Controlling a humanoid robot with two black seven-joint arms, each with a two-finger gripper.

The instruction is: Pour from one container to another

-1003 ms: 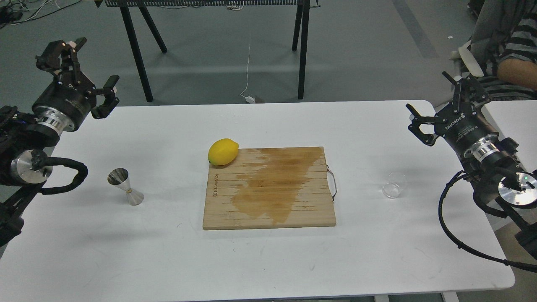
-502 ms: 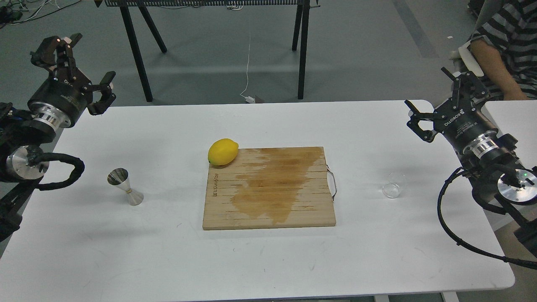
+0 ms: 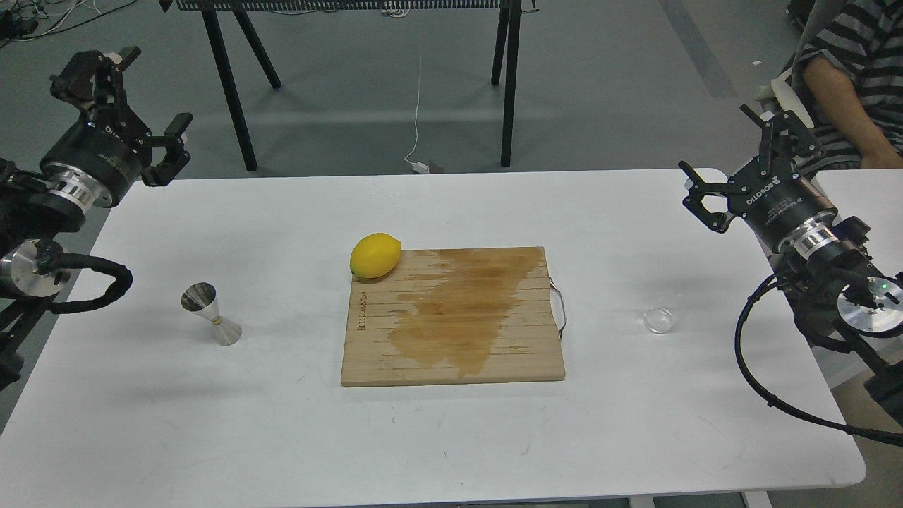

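Note:
The small clear glass cup [image 3: 663, 314] stands on the white table [image 3: 437, 437] right of the cutting board. The steel hourglass jigger [image 3: 210, 314] stands upright on the table's left side. My left gripper [image 3: 130, 99] hovers open above the table's far left corner, well behind and left of the jigger, holding nothing. High at the right edge my right gripper [image 3: 734, 159] is also open and empty, behind and right of the cup.
A wooden cutting board [image 3: 455, 317] with a dark wet stain lies mid-table, a metal handle on its right side. A yellow lemon [image 3: 374, 255] rests at its far left corner. A person in a striped shirt [image 3: 846, 63] sits at the far right.
Both arms have drawn slightly outward and back: the left gripper moved left and up a little, the right gripper rose and shifted back. Cup and jigger stayed put.

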